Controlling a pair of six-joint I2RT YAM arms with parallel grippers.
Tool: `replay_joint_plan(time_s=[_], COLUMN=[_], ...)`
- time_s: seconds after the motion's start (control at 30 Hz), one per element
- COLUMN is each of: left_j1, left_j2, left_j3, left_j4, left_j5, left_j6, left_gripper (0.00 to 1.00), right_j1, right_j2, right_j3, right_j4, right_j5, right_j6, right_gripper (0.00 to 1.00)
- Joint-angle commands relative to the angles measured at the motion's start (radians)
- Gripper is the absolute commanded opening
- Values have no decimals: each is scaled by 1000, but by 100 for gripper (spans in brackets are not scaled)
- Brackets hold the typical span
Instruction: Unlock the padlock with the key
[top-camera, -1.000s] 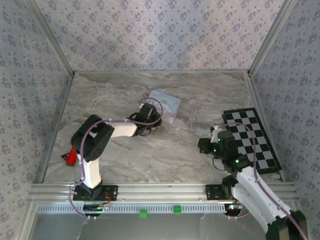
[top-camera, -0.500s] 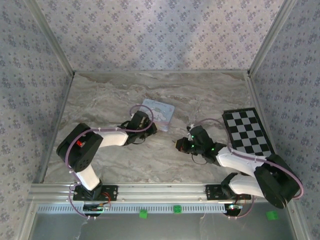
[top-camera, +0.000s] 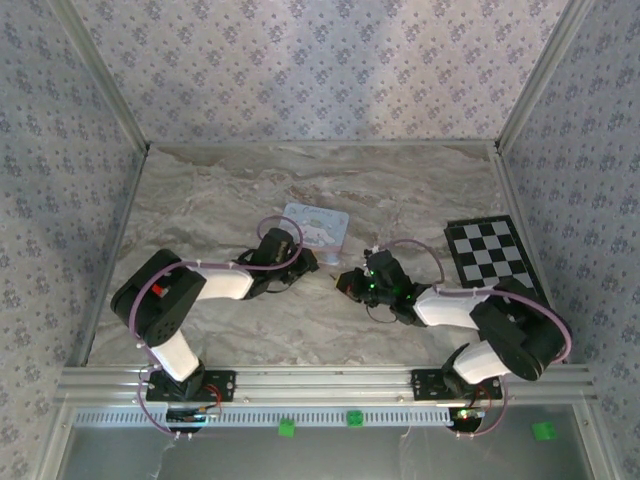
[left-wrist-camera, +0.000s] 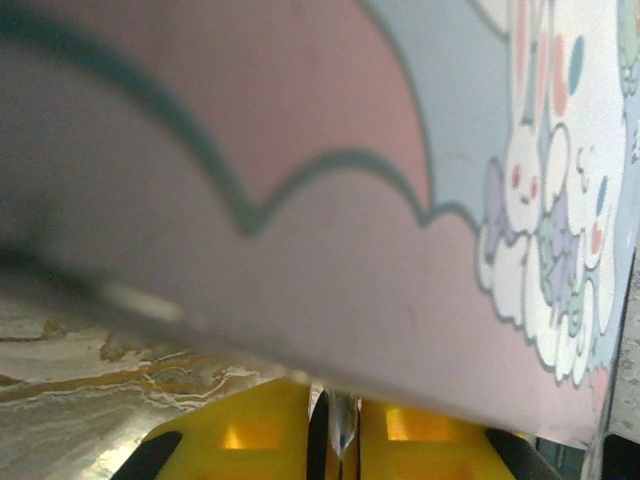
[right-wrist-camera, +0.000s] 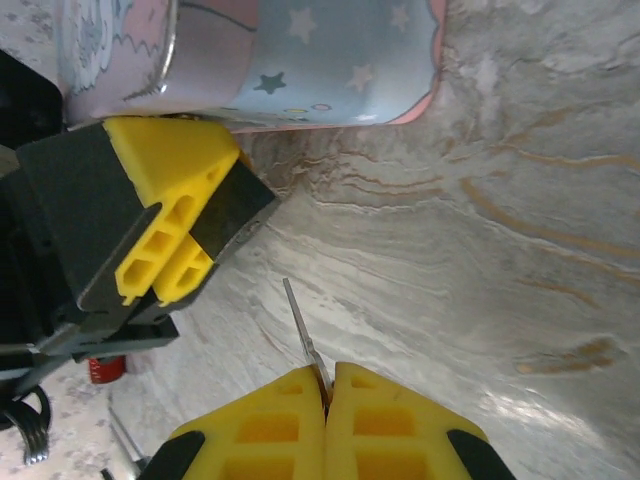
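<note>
My right gripper (right-wrist-camera: 328, 375) is shut on the key (right-wrist-camera: 303, 328), whose thin silver blade sticks out over the marble toward the left gripper's yellow fingers (right-wrist-camera: 165, 170). In the top view the right gripper (top-camera: 346, 283) sits a short gap right of the left gripper (top-camera: 303, 260). The left gripper (left-wrist-camera: 340, 405) is pressed under the near edge of the pale blue, pink-rimmed cartoon tin (left-wrist-camera: 420, 200), its jaws closed on a thin shiny metal piece (left-wrist-camera: 343, 425). I cannot tell what that piece is. The padlock is hidden.
The tin (top-camera: 318, 224) lies mid-table just behind the left gripper. A black-and-white checkerboard (top-camera: 490, 258) lies at the right. Aluminium rails and patterned walls (top-camera: 560, 120) enclose the marble tabletop (top-camera: 200, 200).
My right arm has swung left from the checkerboard to the middle, bringing the key close to the left gripper. The left gripper and the tin have shifted slightly left and nearer.
</note>
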Motion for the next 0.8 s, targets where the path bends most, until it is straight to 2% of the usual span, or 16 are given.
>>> replay_joint_plan(time_s=[0.0, 0.77], left_j1=[-15, -23], left_j2=[-18, 44], left_j3=[-12, 3], left_j4=[20, 134], left_j5=[61, 113], left_j6=[-63, -159], left_gripper=[0, 0], right_j1=[-15, -71], right_j2=[45, 389], right_j3=[-11, -118], right_j4=[132, 733], right_j5=[-40, -153], right_j6=[93, 381], right_gripper=[0, 0])
